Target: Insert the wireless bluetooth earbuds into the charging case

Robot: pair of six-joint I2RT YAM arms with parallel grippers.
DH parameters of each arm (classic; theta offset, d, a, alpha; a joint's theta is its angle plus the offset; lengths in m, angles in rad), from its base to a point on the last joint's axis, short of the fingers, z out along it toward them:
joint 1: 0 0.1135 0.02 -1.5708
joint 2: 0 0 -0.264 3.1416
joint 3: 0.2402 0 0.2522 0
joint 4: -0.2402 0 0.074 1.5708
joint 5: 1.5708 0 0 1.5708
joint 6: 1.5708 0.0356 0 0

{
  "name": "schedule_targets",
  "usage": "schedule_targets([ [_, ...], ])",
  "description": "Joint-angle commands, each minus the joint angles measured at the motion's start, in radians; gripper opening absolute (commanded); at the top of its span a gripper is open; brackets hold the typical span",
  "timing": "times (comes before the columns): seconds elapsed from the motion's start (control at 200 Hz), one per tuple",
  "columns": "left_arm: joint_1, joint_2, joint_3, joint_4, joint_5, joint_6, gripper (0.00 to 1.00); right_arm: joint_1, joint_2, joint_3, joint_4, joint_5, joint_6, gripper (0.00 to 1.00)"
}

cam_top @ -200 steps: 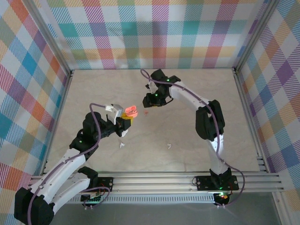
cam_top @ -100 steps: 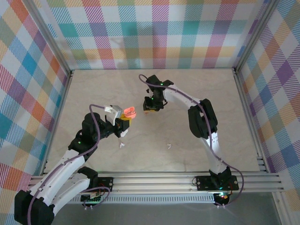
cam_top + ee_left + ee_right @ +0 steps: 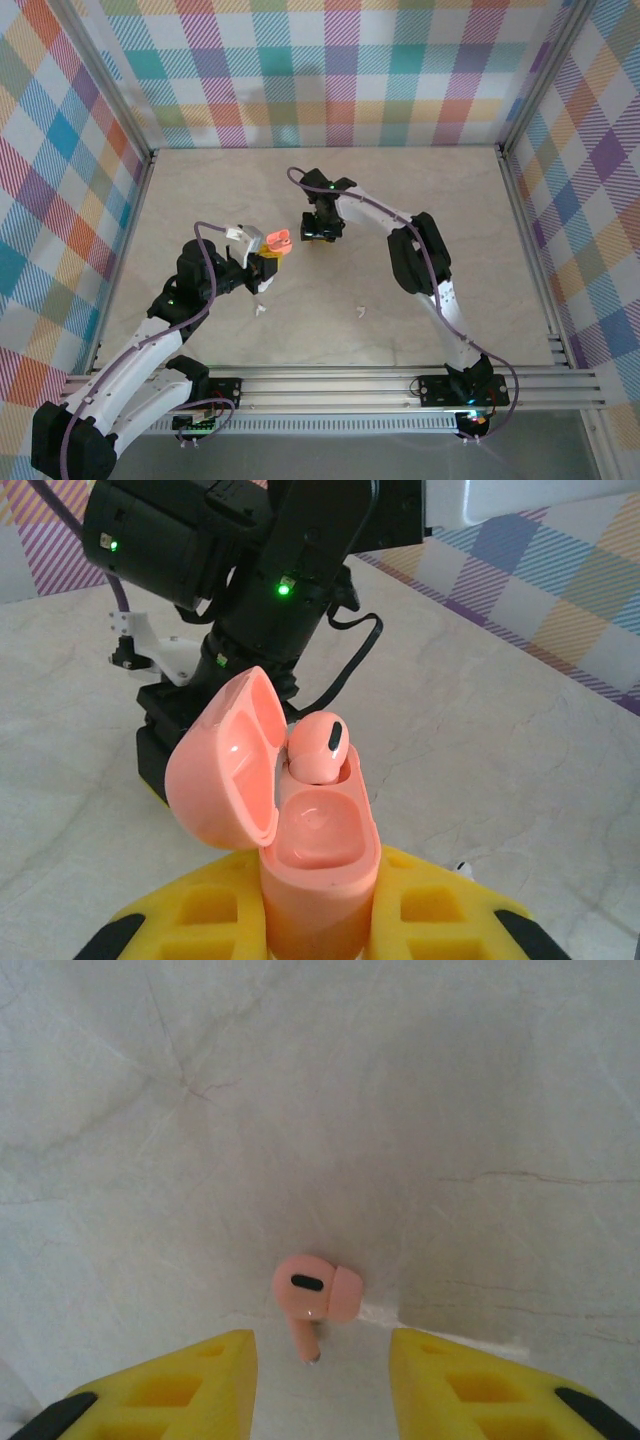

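Lying between the parted jaws of right gripper (image 3: 320, 1360) — pink earbud (image 3: 315, 1290); left gripper (image 3: 318, 920) clamps case (image 3: 320, 835).

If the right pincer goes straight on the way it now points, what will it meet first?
Most likely the pink earbud, which lies on the table just ahead of the right pincer, in line with its open jaws. How near it is remains unclear.

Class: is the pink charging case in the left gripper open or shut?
Open. The pink charging case has its lid swung back, exposing one seated pink earbud and an empty slot.
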Motion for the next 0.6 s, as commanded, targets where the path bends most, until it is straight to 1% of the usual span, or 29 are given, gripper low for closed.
schedule_targets([
  [0.0,0.011,-0.004,-0.009,0.031,0.031,0.015,0.00,0.009,0.019,0.043,-0.022,0.029,0.037,0.40],
  [0.225,0.011,-0.007,-0.008,0.032,0.036,0.020,0.00,0.012,0.052,0.102,-0.062,0.051,0.040,0.40],
  [0.595,0.013,-0.015,-0.006,0.026,0.041,0.027,0.00,0.016,0.091,0.149,-0.093,0.072,0.040,0.40],
])
